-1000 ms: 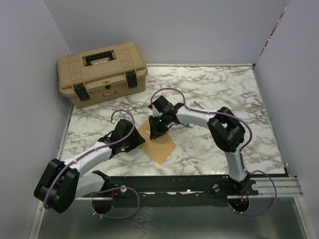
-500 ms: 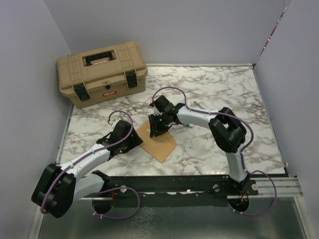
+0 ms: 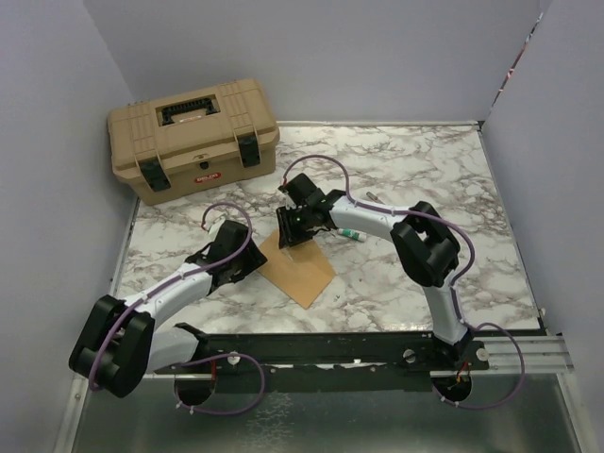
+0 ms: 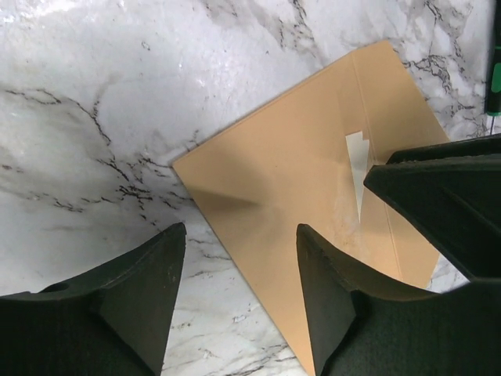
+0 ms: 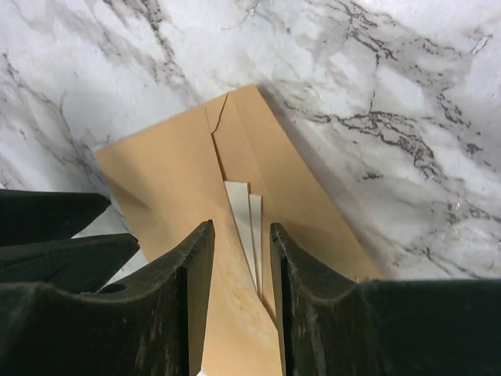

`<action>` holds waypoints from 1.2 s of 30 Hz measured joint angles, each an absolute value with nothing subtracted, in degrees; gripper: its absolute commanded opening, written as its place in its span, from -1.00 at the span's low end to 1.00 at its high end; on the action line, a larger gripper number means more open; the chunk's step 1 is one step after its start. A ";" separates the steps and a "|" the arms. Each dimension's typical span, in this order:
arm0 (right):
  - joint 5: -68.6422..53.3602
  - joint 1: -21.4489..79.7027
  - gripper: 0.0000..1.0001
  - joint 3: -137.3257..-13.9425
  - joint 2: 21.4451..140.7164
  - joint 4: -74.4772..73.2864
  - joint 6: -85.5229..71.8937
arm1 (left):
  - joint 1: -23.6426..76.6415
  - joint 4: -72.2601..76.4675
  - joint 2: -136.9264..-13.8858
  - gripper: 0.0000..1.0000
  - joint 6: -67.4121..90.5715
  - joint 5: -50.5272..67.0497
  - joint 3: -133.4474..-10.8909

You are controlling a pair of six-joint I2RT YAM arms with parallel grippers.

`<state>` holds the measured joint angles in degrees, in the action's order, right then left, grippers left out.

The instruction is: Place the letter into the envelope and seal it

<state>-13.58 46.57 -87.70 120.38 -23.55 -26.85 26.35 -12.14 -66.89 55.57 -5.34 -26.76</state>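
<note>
The brown envelope (image 3: 302,272) lies flat on the marble table (image 3: 415,170) between the two arms. In the right wrist view its folded panels (image 5: 180,157) meet at a seam where two thin white slivers (image 5: 244,210) show. The letter is hidden except for these white slivers. My right gripper (image 3: 291,234) hovers over the envelope's far end, its jaws (image 5: 243,227) a narrow gap apart with nothing pinched. My left gripper (image 3: 253,262) is open and straddles the envelope's near left edge (image 4: 239,235); one finger (image 4: 337,298) is over the paper, the other (image 4: 141,290) over the marble.
A tan toolbox (image 3: 193,137) with black latches stands at the far left. A white and green pen (image 3: 351,234) lies under the right forearm. A small scrap (image 3: 337,300) sits near the table's front edge. Grey walls close in on both sides.
My right gripper has moved toward the far side of the table and its jaws have widened a little. My left gripper has edged forward along the envelope's left side.
</note>
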 measured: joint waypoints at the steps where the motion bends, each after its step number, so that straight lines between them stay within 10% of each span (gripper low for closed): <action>1: -13.47 46.57 -0.25 -88.18 120.99 -23.49 -26.81 | 26.17 -11.79 -67.40 0.14 55.48 -5.41 -26.94; 25: -19.25 46.35 -0.29 -87.88 122.83 -20.71 -27.20 | 25.19 -8.14 -73.78 -0.01 50.89 -4.21 -30.06; 36: -9.96 46.65 0.11 -81.69 103.18 -24.14 -30.55 | 25.08 -17.80 -69.47 0.24 47.20 -3.51 -32.10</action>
